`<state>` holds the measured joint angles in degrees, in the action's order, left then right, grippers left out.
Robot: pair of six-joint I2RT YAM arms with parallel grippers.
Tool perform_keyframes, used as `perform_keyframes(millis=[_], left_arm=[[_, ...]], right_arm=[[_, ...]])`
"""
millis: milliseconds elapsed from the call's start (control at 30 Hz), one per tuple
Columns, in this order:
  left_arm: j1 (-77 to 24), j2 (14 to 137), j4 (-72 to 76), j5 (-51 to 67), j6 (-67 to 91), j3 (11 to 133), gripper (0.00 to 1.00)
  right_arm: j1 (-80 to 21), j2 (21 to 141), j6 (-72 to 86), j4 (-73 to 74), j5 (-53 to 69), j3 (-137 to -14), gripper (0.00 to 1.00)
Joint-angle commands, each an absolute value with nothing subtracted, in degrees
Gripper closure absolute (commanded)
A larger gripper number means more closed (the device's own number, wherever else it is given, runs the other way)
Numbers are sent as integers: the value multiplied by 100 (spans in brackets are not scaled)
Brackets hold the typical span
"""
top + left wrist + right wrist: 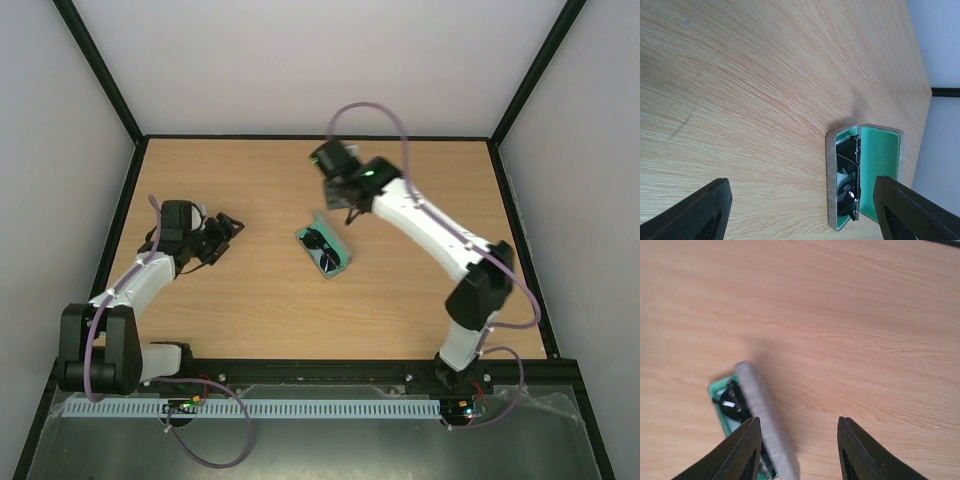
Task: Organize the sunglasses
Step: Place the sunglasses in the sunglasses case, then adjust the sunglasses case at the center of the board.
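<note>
Sunglasses lie in open case; left hand and right hand both gape empty.

One pair of sunglasses and one case.

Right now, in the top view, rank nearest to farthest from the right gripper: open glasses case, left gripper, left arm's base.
1. open glasses case, mid-table, beside the right gripper.
2. left gripper, left side.
3. left arm's base, near-left corner.
</note>
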<state>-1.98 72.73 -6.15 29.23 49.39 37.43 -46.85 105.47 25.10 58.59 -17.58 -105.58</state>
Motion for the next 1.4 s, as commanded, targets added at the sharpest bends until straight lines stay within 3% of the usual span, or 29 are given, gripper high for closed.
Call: perform_keyframes(millis=[0,167,300,433,500,800,1367], left_arm=[[-480,7251,-600,2726,5018,3668,20],[-1188,7483,-317,2483,5284,3596,32],[-1812,7661,-52,2307,5537,3520,50],[-2397,8133,423,2251,5871,3526,76],[-2630,8464,697,2266,6070,3558,81],[-3121,9779,1287,2185,6342,4147,91],[-3201,10917,1134,1881,6148,5362,94]], right_arm=[[-3599,9873,2499,4943,-338,-9597,56],[-3054,9686,2377,4126,1084,-8658,58],[-2703,9465,2447,3421,2000,-7778,60],[-2541,9450,2428,2974,2637,-7338,60],[-2540,9483,2448,2877,2723,-7239,61],[-2540,9601,2527,2501,2994,-6887,68],[-2540,9514,2584,2004,3530,-6145,72]])
